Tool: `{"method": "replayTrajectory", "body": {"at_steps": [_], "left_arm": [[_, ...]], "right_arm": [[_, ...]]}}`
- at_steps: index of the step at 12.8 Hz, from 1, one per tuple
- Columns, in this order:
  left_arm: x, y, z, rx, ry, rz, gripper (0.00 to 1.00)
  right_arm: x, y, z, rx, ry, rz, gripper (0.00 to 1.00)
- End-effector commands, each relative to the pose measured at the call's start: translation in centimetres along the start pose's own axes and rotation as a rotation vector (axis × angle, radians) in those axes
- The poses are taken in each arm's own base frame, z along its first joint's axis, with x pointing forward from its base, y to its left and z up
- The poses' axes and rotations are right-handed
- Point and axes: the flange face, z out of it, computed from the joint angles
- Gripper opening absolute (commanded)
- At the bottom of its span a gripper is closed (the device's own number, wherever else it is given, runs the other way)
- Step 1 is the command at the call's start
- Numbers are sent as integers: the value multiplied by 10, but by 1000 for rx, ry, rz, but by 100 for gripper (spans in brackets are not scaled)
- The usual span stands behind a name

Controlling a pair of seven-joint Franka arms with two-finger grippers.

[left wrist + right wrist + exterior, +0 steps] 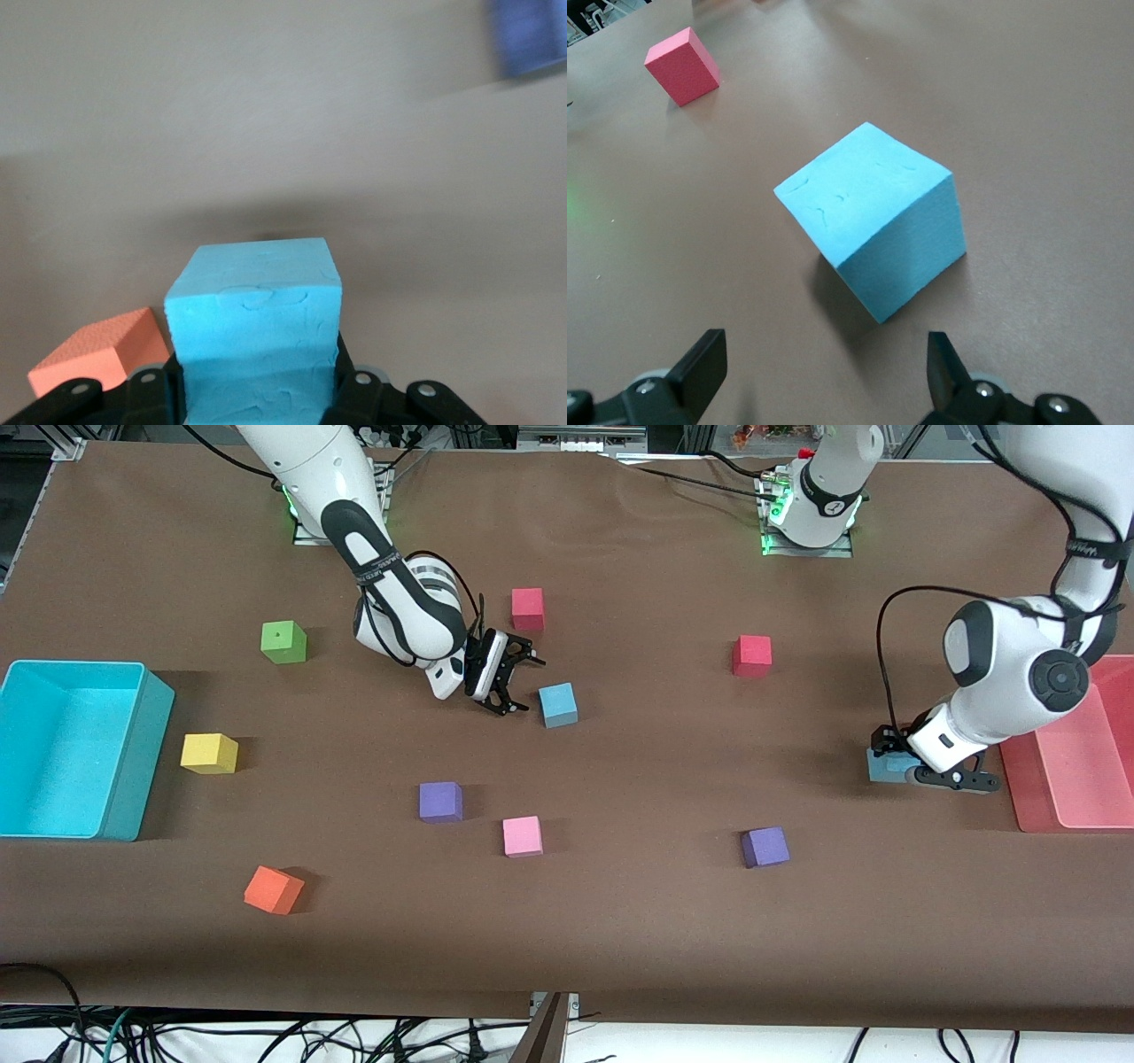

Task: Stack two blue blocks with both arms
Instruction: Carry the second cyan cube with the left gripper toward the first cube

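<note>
One light blue block (558,704) sits on the brown table near the middle. My right gripper (512,683) hangs open just beside it, toward the right arm's end, and touches nothing. In the right wrist view the block (873,230) lies ahead of the spread fingers (700,367). The other blue block (884,765) is toward the left arm's end, next to the red bin. My left gripper (893,760) is shut on it, up above the table. In the left wrist view this block (252,328) fills the gap between the black fingers (354,376).
A cyan bin (133,753) stands at the right arm's end and a red bin (1028,797) at the left arm's end. Red cubes (527,608) (751,655), purple cubes (440,801) (765,846), and pink (522,836), green (283,642), yellow (209,753) and orange (274,889) cubes lie scattered.
</note>
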Motion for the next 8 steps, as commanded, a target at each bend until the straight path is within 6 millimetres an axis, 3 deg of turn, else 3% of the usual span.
{"method": "replayTrajectory", "body": {"at_steps": [1, 5, 8], "left_arm": [[7, 73, -45, -52, 2, -17, 0], [3, 244, -75, -65, -6, -195, 0], [-6, 335, -70, -77, -19, -299, 0]], "right_arm": [[0, 2, 3, -12, 8, -7, 100], [1, 3, 3, -13, 9, -7, 100], [1, 3, 3, -11, 10, -7, 100]]}}
